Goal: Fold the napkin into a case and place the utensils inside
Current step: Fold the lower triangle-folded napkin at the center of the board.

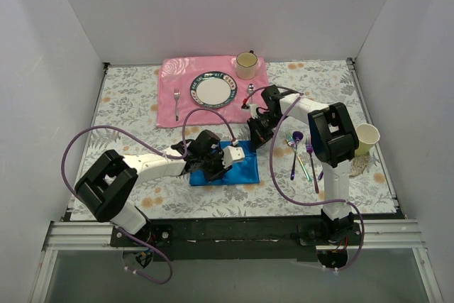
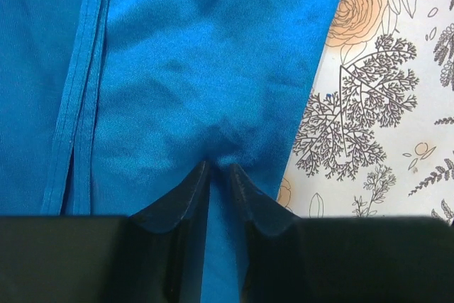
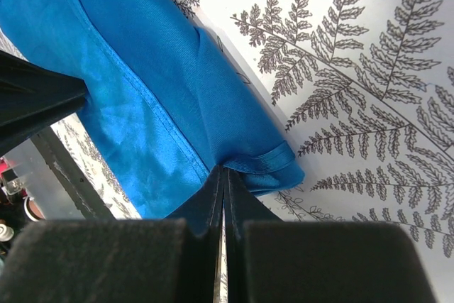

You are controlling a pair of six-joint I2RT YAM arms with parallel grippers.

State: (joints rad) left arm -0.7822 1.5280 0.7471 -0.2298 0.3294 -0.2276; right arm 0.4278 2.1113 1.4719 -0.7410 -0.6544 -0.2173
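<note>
The blue napkin (image 1: 240, 169) lies partly folded on the flowered table, between the two arms. My left gripper (image 1: 221, 164) is down on its middle. In the left wrist view the napkin (image 2: 177, 69) fills the left side, and the left gripper (image 2: 218, 164) has its jaws drawn close, still closing over the cloth, with nothing pinched between them yet. My right gripper (image 1: 253, 143) is at the napkin's far right corner. In the right wrist view the right gripper (image 3: 224, 169) is shut on the hemmed corner of the napkin (image 3: 163, 83). The utensils (image 1: 301, 155), iridescent purple and green, lie loose right of the napkin.
A pink placemat (image 1: 170, 79) at the back holds a plate (image 1: 213, 90), a cup (image 1: 246, 65), a silver fork (image 1: 176, 103) and a silver spoon (image 1: 250, 94). A pale paper cup (image 1: 367, 138) stands by the right arm. White walls enclose the table.
</note>
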